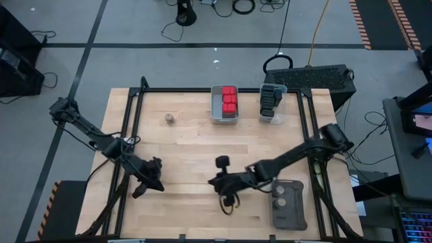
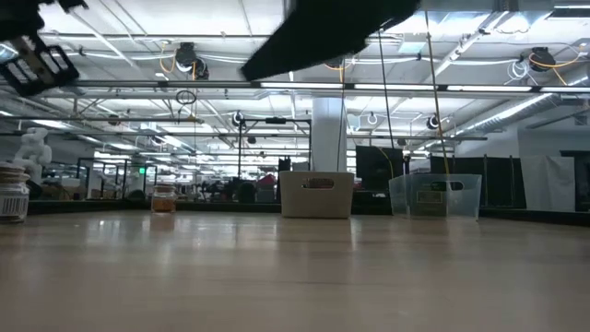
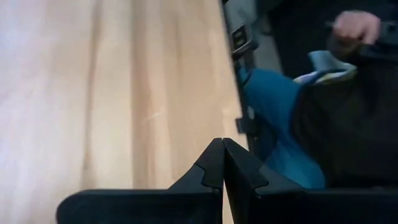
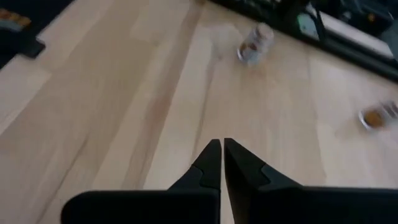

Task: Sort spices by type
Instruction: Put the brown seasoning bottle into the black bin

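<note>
One round jar (image 1: 169,118) stands upright at our table's (image 1: 189,155) ten o'clock, red spices (image 1: 229,101) binned at twelve, we see left gripper (image 1: 139,192) and right gripper (image 1: 230,207) both pinched closed, empty, angled low over bare wood.

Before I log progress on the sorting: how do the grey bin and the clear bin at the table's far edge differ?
The grey bin has opaque walls; the clear bin is see-through. The grey bin holds red-capped blocky spices; the clear bin holds dark black ones. The grey bin sits left of the clear bin in the high view. Both stand upright, open-topped, along the far edge, each holding one kind only.
</note>
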`<state>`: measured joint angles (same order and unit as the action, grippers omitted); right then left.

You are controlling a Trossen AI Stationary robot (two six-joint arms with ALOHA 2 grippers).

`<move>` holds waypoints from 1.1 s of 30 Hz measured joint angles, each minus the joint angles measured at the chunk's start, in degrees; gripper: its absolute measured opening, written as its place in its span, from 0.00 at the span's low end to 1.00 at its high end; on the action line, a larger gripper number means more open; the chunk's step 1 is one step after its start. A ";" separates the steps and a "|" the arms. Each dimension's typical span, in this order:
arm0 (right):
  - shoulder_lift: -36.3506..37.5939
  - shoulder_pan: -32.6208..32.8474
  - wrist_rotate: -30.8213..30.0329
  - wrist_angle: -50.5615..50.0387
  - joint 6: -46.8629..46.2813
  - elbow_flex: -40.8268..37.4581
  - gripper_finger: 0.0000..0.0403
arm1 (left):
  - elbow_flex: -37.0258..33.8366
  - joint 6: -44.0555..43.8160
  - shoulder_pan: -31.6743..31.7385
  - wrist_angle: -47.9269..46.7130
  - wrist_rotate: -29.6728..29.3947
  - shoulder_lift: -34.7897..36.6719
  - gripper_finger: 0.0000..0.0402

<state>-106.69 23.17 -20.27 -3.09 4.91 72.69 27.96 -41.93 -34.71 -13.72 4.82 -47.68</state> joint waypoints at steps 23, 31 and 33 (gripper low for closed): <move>-5.91 -6.11 5.86 6.24 6.76 0.00 0.00 | 11.08 -26.34 -3.68 -44.06 -8.81 -0.40 0.02; -5.91 -5.84 5.77 6.01 6.70 0.00 0.00 | 11.08 -26.71 -3.68 -49.63 -9.35 -3.95 0.02; -5.89 -5.84 5.77 6.01 6.70 0.00 0.00 | 11.08 -26.55 -3.68 -50.25 -8.94 -5.52 0.02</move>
<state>-112.58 17.32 -14.50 2.92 11.62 72.69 39.05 -68.48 -38.39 -63.98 -4.13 -53.20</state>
